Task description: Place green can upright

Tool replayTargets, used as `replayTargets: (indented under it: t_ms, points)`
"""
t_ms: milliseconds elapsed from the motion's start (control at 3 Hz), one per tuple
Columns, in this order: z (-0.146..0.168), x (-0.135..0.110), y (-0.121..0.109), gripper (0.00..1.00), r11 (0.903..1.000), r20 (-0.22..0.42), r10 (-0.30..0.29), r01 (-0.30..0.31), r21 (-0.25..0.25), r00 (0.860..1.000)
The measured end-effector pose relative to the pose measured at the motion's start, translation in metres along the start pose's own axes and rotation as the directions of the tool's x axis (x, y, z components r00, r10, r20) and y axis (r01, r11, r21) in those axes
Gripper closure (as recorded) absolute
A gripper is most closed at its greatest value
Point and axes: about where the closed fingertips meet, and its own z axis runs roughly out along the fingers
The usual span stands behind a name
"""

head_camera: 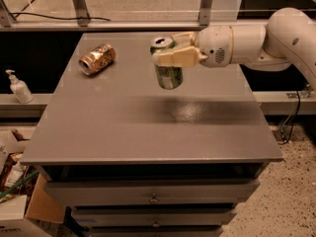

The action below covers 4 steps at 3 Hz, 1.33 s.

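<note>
The green can (169, 75) hangs upright above the middle of the grey table (148, 127), silver top and pull tab facing up, its base off the surface. My gripper (174, 53) comes in from the right on a white arm (256, 41), and its cream fingers (170, 58) are shut around the can's upper half.
A copper-orange can (97, 59) lies on its side at the table's back left. A white pump bottle (18, 88) stands on a ledge to the left. Drawers sit under the tabletop. Metal frame posts (79, 4) stand behind the table.
</note>
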Motion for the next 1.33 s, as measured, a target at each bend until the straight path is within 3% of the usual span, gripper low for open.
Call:
replayTargets:
  t_ms: [1333]
  points:
    - [0.012, 0.065, 0.012, 1.0, 0.9983, 0.073, 0.021, -0.017, -0.056, 0.997]
